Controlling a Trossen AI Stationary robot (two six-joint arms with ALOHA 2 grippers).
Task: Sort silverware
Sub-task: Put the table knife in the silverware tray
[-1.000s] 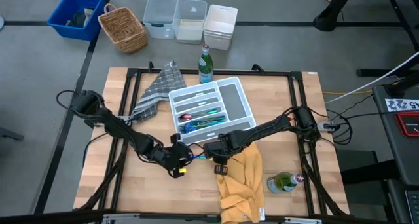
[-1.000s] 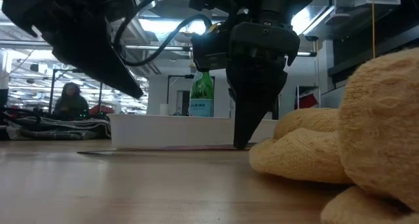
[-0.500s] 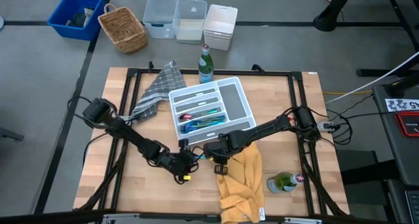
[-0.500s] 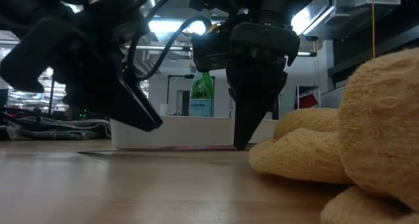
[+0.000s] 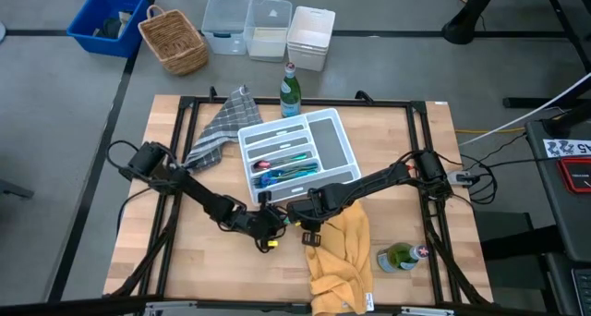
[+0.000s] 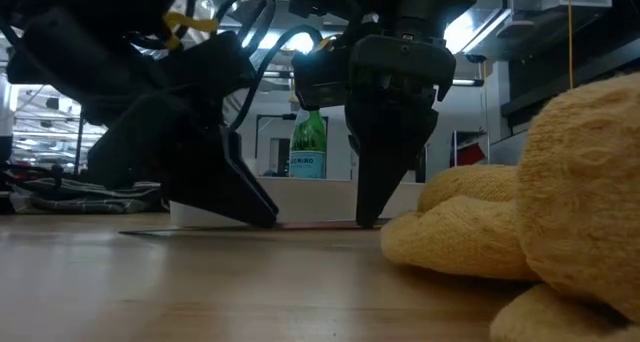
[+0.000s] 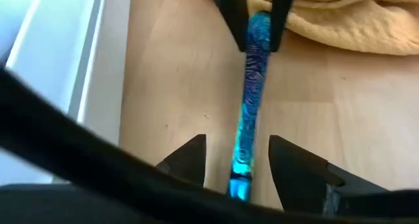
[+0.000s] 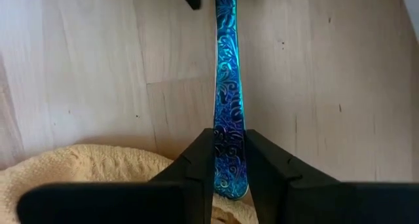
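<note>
Just beside the white tray [image 5: 343,145], on the counter [image 5: 185,261]: blue patterned utensil handle [image 8: 228,86] lying flat. Right claw [image 8: 229,160] clamped on one end, next to the yellow cloth [image 5: 340,256]. Left claw [image 7: 237,160] apart, straddling the other end, not gripping.

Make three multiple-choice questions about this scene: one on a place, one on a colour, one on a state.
1. Where does the green bottle stand?
A. behind the white tray
B. inside the basket
C. on the yellow cloth

2. What colour is the utensil handle on the table between the two hands?
A. red
B. blue
C. white

3. How is the right hand?
A. wide open, empty
B. out of sight
C. shut on the handle

Answers:
1 A, the high view shows it just past the tray's far edge.
2 B, both wrist views show patterned blue.
3 C, its fingers clamp the handle.
</note>
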